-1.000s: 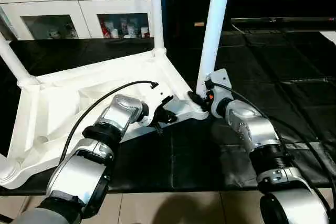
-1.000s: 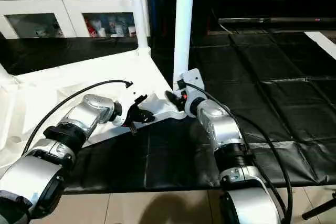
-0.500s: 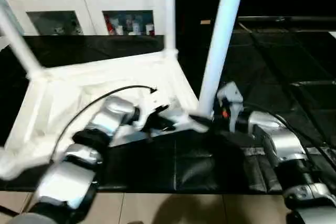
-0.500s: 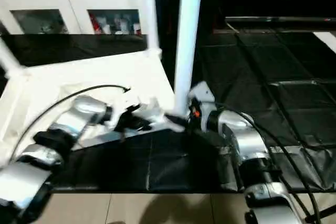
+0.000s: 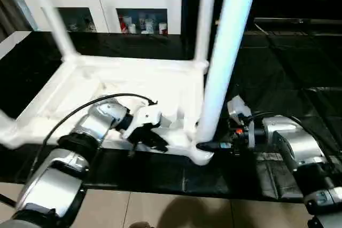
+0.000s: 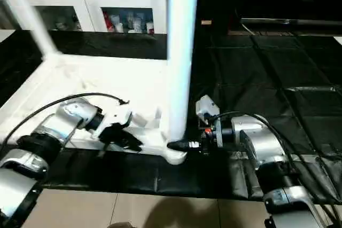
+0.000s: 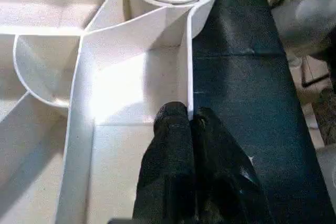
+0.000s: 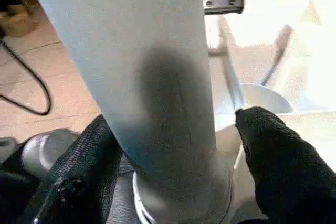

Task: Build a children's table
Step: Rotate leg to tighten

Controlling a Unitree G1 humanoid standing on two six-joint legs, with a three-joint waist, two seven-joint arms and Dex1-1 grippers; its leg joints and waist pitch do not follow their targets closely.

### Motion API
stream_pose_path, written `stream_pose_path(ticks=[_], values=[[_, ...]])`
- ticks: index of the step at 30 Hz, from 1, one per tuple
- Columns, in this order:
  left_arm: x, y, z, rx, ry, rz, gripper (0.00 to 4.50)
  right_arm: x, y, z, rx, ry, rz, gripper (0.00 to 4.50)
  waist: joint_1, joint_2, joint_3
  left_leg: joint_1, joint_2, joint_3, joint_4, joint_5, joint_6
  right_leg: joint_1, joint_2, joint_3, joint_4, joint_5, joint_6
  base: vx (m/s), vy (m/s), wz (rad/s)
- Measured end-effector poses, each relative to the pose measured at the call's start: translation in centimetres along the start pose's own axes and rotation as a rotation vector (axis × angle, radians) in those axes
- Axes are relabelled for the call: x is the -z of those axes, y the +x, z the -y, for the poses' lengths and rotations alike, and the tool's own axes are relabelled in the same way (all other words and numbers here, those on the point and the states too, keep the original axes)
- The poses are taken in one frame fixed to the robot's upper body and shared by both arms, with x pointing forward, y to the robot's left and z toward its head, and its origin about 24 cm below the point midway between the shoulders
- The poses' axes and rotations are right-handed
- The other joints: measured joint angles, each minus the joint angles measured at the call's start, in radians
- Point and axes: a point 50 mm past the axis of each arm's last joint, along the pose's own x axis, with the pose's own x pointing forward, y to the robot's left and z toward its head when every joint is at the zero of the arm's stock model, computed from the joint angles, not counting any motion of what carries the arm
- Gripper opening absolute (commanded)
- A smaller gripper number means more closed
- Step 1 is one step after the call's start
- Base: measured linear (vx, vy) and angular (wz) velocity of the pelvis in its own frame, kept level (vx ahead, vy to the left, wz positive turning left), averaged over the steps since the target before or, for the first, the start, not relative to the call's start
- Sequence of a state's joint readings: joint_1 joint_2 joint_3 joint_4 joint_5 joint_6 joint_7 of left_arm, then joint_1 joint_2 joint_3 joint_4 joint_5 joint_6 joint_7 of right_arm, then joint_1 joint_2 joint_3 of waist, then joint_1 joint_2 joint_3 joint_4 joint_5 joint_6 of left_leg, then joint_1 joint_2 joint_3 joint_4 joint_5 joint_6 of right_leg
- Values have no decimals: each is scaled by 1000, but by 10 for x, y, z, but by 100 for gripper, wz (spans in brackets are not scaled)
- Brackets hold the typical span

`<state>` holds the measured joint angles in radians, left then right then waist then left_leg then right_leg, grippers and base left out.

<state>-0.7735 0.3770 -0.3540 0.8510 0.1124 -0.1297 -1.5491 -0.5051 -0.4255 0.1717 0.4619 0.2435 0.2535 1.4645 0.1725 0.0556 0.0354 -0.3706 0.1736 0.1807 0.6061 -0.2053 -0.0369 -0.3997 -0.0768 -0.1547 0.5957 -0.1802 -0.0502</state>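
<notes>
Black matting [image 5: 299,68] covers the work surface, and the table [image 5: 128,86] lies on it upside down across the left and middle of the head views, its ribbed underside facing up. Three legs stand up from its corner sockets: one at the upper left of the frame [image 5: 51,12], one at the far corner near the top middle [image 5: 206,14], and the nearest leg [image 5: 224,68] rising from the near corner just right of centre. Its long axis runs almost straight up, out of the top of the frame.

The left claw [image 5: 152,140] is clenched on the thin upright rim [image 7: 189,61] of the top, a little left of that near corner; in the left wrist view its fingers [image 7: 173,145] pinch the wall from both sides, with the socket just beyond them.

The right claw [image 5: 211,146] comes in level from the right and sits at the base of the nearest leg. In the right wrist view its two fingers [image 8: 84,171] stand on either side of the leg with gaps showing, so it looks released around the leg rather than gripping it.

The right arm is the nearer one to this leg, which lies directly ahead of its claw, crossing it at a right angle. Any further seating of the leg would likely fall to it, with the left arm steadying the top.

Behind the mat, along the upper left, stands a white cabinet [image 5: 101,4] with glass doors.
</notes>
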Motion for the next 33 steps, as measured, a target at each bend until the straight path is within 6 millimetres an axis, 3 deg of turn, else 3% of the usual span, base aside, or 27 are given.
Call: stream_pose_path(ticks=[11, 22, 28, 33], values=[[1, -2, 2, 23, 19, -13, 0, -1, 2, -3, -66, 4, -15, 225, 2, 0, 0, 0, 0, 0, 0, 0, 0, 0, 0, 0, 0, 0, 0, 0, 0, 0], [2, 1, -1, -4, -41, 15, 0, -1, 3, -6, -13, 15, -6, 211, 3, 0, 0, 2, 0, 0, 0, 0, -1, 2, 0, 0, 1, -2, 3, 0, 0, 0], [6, -1, -12, -201, -164, 17, 0, -3, 16, 8, 297, 46, 55, 202, -27, -1, -1, 6, 0, 0, -1, 2, -8, 4, 0, 1, 2, -1, 5, 0, 0, 0], [-7, 19, -29, -386, -263, 68, 0, -13, 25, 33, 659, 91, 54, 200, -63, -1, -1, 9, -1, 0, -2, 3, -9, 8, 0, 1, -3, -1, 5, 0, 0, 0]])
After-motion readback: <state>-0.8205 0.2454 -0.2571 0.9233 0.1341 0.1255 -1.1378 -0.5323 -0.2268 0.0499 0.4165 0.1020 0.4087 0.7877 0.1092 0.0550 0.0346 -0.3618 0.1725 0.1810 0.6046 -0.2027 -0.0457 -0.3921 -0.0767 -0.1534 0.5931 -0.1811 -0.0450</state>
